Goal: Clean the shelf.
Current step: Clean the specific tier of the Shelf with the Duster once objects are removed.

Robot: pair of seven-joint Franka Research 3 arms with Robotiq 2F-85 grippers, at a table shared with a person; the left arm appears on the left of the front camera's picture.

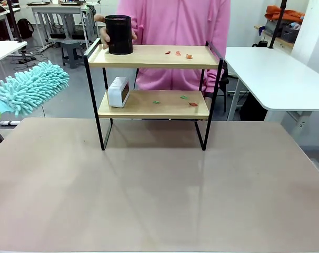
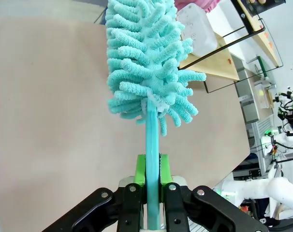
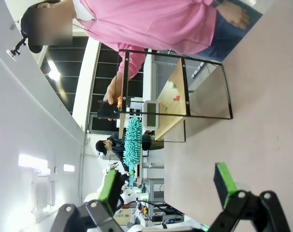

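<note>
The shelf (image 1: 149, 57) stands at the table's far side, two light boards in a black frame. Small red and green scraps (image 1: 178, 53) lie on both boards. A black cup (image 1: 119, 35) is on the top board's left end with the person's hand (image 1: 103, 35) on it. A white box (image 1: 118, 91) sits on the lower board. A teal fluffy duster (image 1: 30, 87) hangs at the far left, left of the shelf. My left gripper (image 2: 153, 176) is shut on the duster (image 2: 146, 58) handle. My right gripper (image 3: 168, 186) is open, nothing between its fingers, well away from the shelf (image 3: 178, 92).
The tan tabletop (image 1: 159, 184) spreads bare in front of the shelf. A person in a pink top (image 1: 175, 26) stands right behind the shelf. White tables (image 1: 275, 74) flank it at right and far left.
</note>
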